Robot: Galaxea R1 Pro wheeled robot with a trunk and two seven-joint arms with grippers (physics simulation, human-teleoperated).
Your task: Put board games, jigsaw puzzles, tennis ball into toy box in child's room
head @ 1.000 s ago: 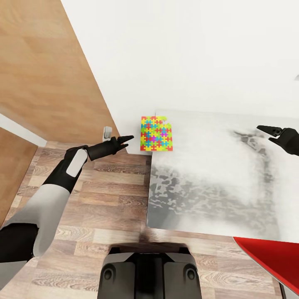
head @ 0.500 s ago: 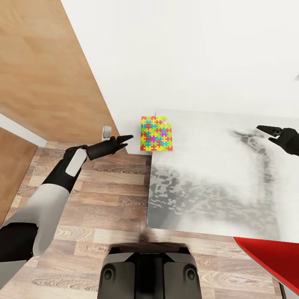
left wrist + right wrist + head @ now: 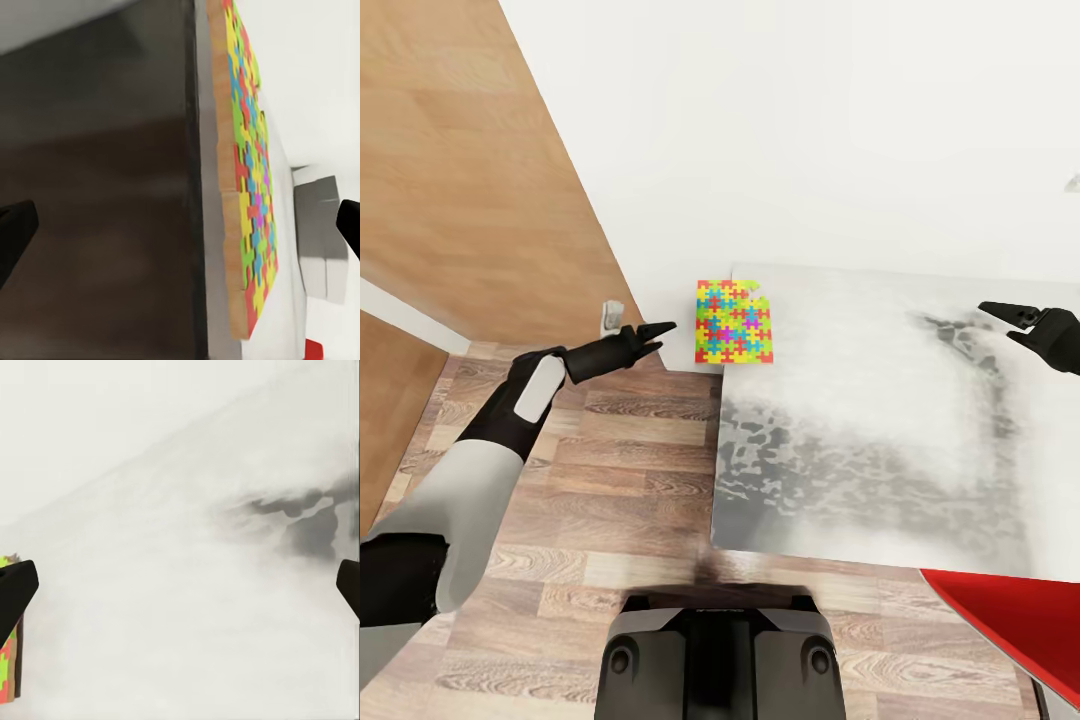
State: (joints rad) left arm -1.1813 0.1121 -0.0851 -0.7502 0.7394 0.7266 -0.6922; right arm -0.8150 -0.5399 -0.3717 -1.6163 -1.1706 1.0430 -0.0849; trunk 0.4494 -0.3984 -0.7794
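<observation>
A jigsaw puzzle [image 3: 734,322], a flat square of pink, yellow, blue and green pieces, lies at the far left corner of the table [image 3: 860,440] and overhangs its left edge. My left gripper [image 3: 663,331] hovers open over the floor just left of the puzzle, pointing at it. In the left wrist view the puzzle [image 3: 247,187] shows edge-on with a tan side, between the spread fingertips [image 3: 15,232]. My right gripper [image 3: 1002,315] is open above the table's right part, empty. The right wrist view looks along the table top [image 3: 187,607] to the puzzle [image 3: 7,675].
The white wall runs behind the table; a wooden panel [image 3: 460,170] stands at the left. A small white fitting [image 3: 610,314] sits low on the wall near my left hand. A red object [image 3: 1010,615] lies at the near right. A grey boxy shape [image 3: 322,232] shows beyond the puzzle.
The whole picture has shifted very slightly. My left gripper has edged a little up and to the left. The puzzle and the right gripper stay as they were.
</observation>
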